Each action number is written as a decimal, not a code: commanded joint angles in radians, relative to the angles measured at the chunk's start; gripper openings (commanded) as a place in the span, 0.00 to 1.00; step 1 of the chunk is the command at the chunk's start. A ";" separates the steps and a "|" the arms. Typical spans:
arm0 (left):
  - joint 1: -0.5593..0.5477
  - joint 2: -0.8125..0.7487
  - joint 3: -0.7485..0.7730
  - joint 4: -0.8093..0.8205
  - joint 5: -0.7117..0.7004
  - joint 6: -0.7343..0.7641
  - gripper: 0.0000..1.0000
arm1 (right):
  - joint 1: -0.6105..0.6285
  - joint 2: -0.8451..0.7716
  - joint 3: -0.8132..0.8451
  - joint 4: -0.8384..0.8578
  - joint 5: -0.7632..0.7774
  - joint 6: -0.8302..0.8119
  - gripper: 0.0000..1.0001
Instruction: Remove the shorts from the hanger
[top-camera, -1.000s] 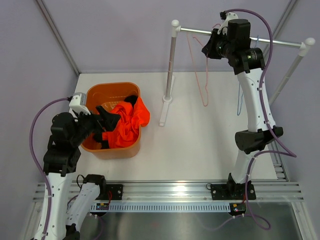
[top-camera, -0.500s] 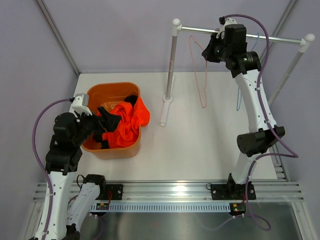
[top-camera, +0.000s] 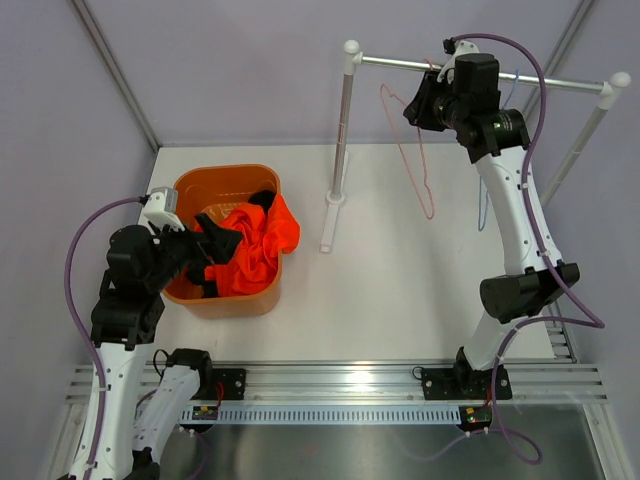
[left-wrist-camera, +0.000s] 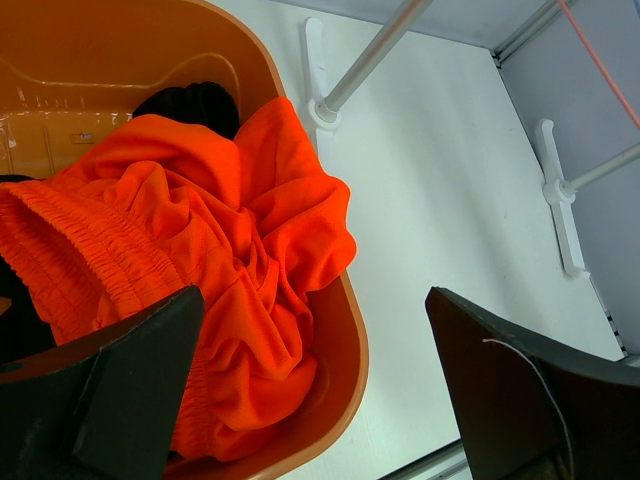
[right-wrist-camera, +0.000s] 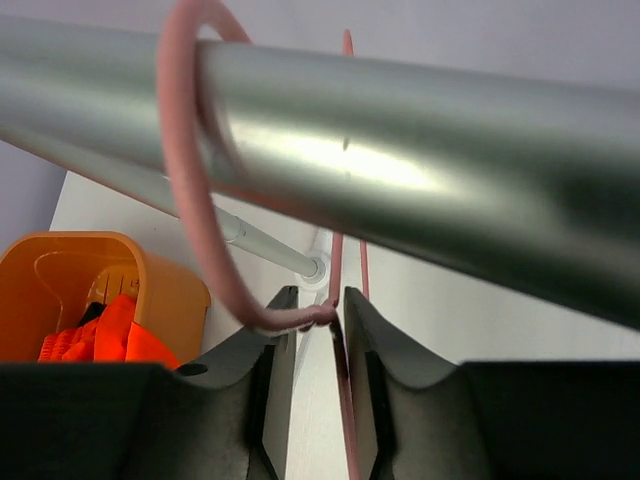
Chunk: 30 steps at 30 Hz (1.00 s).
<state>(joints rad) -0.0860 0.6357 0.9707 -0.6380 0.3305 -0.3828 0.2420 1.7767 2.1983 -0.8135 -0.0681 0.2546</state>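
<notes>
Orange shorts (left-wrist-camera: 200, 260) lie heaped in the orange basket (top-camera: 225, 170), one fold over its rim; black shorts (left-wrist-camera: 190, 100) are mostly buried beneath; both are off the pink hanger (right-wrist-camera: 178, 150), which hangs bare and tilted on the rail (right-wrist-camera: 420, 170).

Left gripper (left-wrist-camera: 312, 300) hovers over the heap, spread wide, empty; right gripper (right-wrist-camera: 318, 305) is up at the rail, jaws parted slightly, the hanger neck loose between them.

Risks: a finger snagging the wire on pull-back could unhook the hanger; the draped fold could slide onto the table (top-camera: 400, 270).

Can't tell if the black pair is fully inside; there is a thin blue wire behind the right arm, possibly another hanger.
</notes>
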 joint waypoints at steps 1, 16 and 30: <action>-0.003 -0.007 -0.009 0.017 -0.005 0.024 0.99 | -0.003 -0.082 0.008 0.007 0.005 0.002 0.36; -0.003 0.007 -0.030 0.011 -0.048 0.045 0.99 | -0.003 -0.366 -0.231 0.054 0.024 0.040 0.49; -0.021 -0.030 -0.116 0.044 -0.150 0.097 0.99 | -0.003 -0.985 -0.857 0.166 -0.016 0.117 0.99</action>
<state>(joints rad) -0.1013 0.6273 0.8703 -0.6533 0.2104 -0.3126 0.2420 0.8726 1.4277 -0.6975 -0.0715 0.3431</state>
